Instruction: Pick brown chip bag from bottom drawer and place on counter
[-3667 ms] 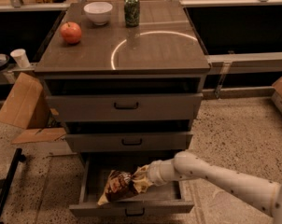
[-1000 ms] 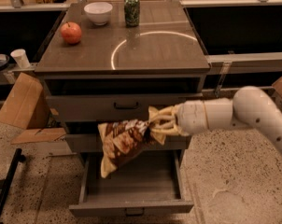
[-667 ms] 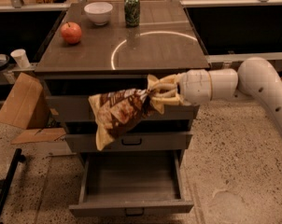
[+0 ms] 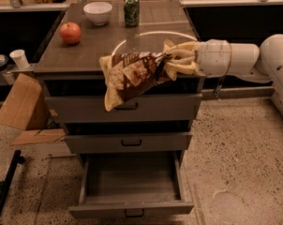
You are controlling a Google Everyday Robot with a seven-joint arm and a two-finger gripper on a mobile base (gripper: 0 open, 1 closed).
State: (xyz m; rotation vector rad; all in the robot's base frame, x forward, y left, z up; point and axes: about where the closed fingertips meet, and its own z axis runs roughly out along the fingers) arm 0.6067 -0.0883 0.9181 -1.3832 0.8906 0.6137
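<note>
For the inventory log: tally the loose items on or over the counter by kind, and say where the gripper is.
1 apple
1 bowl
1 can
1 brown chip bag, clamped in the gripper at the front edge of the counter
Total: 4

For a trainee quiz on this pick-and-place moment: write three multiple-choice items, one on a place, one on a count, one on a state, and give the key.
1. Where is the brown chip bag?
A. on the floor
B. in the gripper, at the front edge of the counter
C. on a shelf

2. How many things stand on the counter?
A. one
B. five
C. three

3. The bottom drawer is:
A. open, with nothing in it
B. shut
C. open, holding a cup

Key:
1 B: the gripper is shut on the bag's end, and the bag hangs off the counter's front edge.
2 C: apple, bowl and can.
3 A: it is pulled out and its floor is bare.
</note>
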